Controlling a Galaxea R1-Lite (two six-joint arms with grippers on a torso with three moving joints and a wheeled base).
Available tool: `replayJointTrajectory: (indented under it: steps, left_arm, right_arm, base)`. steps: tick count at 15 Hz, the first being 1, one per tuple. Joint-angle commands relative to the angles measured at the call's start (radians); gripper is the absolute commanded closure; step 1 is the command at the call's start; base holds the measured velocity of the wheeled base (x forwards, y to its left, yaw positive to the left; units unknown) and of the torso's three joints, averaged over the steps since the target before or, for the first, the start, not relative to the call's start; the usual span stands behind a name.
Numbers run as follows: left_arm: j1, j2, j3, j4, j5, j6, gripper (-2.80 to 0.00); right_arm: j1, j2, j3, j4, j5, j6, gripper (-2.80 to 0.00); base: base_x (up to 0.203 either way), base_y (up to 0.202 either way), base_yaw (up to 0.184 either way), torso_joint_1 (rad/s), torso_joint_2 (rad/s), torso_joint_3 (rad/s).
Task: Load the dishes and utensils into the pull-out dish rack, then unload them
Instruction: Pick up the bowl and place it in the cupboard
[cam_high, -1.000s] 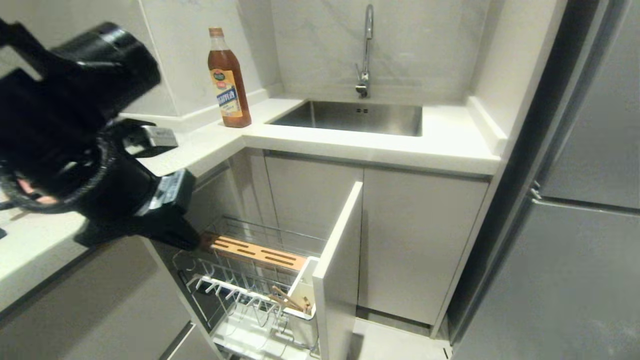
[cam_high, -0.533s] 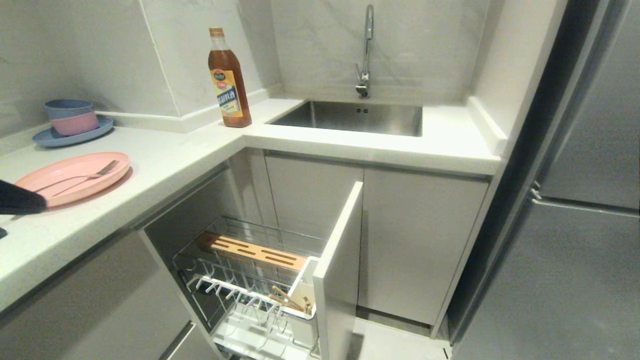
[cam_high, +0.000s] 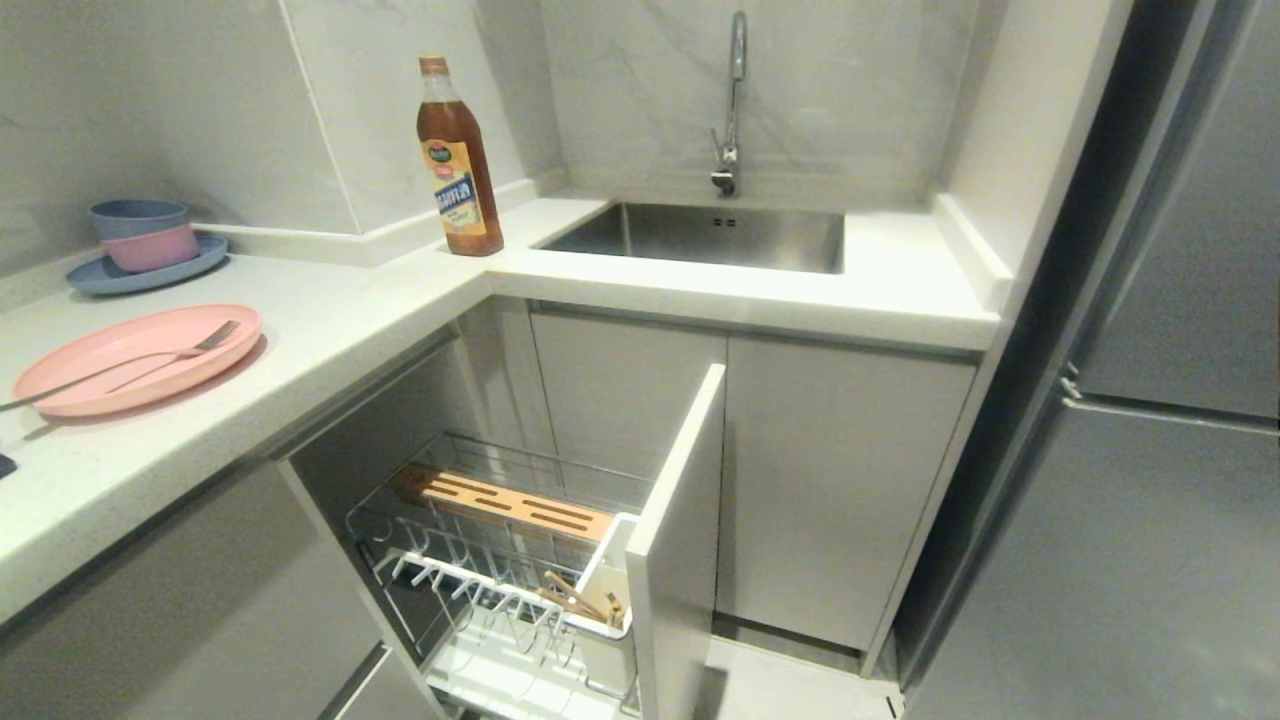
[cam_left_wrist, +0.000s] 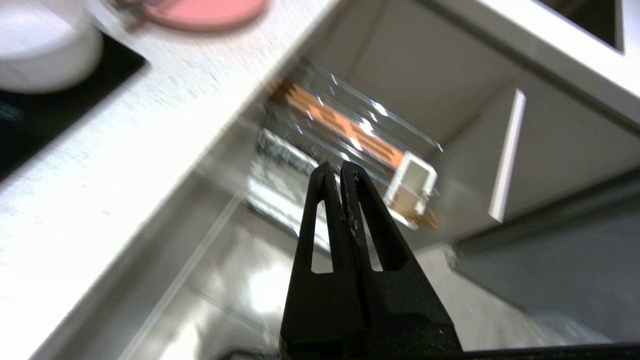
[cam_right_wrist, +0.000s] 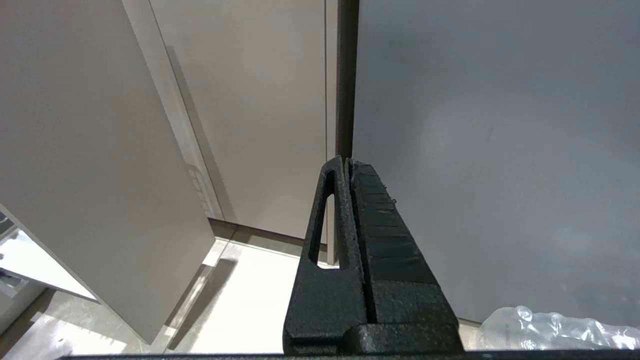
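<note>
Head view: the pull-out dish rack (cam_high: 520, 570) stands drawn out at lower centre, open floor to its right, chopsticks (cam_high: 575, 597) in its caddy (cam_high: 608, 620). At left, the pink plate (cam_high: 135, 358) carries the fork (cam_high: 150, 355) near the counter edge. Left gripper (cam_left_wrist: 340, 172) and right gripper (cam_right_wrist: 346, 164) are pinched together, empty.

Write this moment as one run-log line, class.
rack: pulled out | chopsticks: in caddy | fork: on pink plate | left gripper: shut, empty | right gripper: shut, parked
</note>
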Motion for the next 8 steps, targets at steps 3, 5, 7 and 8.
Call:
replayJointTrajectory:
  steps: [3,5,7,8]
  left_arm:
    - [0.069,-0.3,0.413,-0.305,0.009,0.121,0.0]
    - [0.079,-0.43,0.665,-0.51,0.018,0.206,0.0]
    - [0.079,-0.555,0.885,-0.712,0.016,0.277,0.0]
    - [0.08,-0.618,0.987,-0.779,0.004,0.304,0.0]
  right_arm:
    - [0.0,0.001,0.0,0.0,0.0,0.0,0.0]
    - [0.0,0.001,0.0,0.0,0.0,0.0,0.0]
    - [0.0,0.001,0.0,0.0,0.0,0.0,0.0]
    - [0.0,0.001,0.0,0.0,0.0,0.0,0.0]
  base:
    - [0.0,0.0,0.0,0.0,0.0,0.0]
    - [0.0,0.0,0.0,0.0,0.0,0.0]
    - [0.0,0.0,0.0,0.0,0.0,0.0]
    - [0.0,0.0,0.0,0.0,0.0,0.0]
